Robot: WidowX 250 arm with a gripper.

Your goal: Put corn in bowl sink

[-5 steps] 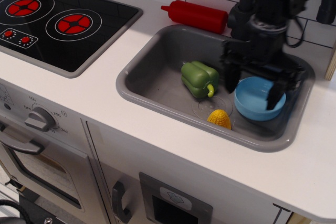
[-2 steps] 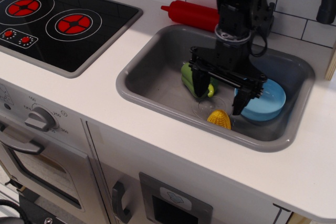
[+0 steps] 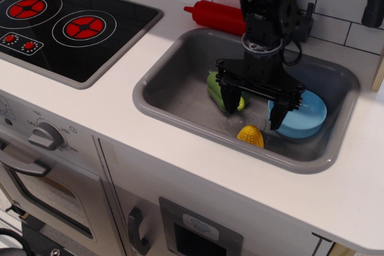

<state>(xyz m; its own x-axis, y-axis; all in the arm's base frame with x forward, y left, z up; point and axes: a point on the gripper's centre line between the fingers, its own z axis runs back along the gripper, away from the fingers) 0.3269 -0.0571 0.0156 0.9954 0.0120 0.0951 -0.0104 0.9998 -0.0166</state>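
Hovering lower now, gripper [image 3: 254, 111] over corn [image 3: 251, 136]

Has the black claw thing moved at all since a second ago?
Yes. The end effector has swung left across the sink, from over the bowl to above the corn, open, partly hiding the green pepper.

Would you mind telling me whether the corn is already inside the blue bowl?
No, the corn lies on the sink floor just left of the bowl, below the open gripper.
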